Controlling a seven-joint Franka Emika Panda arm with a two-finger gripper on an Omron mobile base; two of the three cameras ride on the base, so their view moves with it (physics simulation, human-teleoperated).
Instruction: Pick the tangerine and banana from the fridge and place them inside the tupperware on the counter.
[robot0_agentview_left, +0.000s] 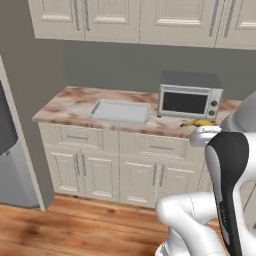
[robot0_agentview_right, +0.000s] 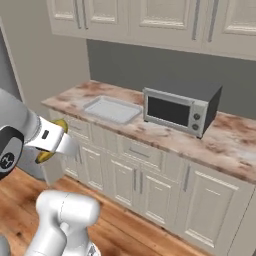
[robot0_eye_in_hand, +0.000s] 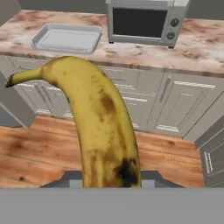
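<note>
Counter (robot0_agentview_left: 70, 102) edge beyond, banana (robot0_eye_in_hand: 98, 127) clamped between fingers (robot0_eye_in_hand: 111, 177).

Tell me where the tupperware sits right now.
The tupperware sits on the counter, left of the microwave, in the left base view.

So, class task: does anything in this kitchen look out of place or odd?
Nothing looks spilled or damaged. The one thing off its surface is the banana, held by the pincer out in front of the counter; the tupperware lies flat and empty.
</note>
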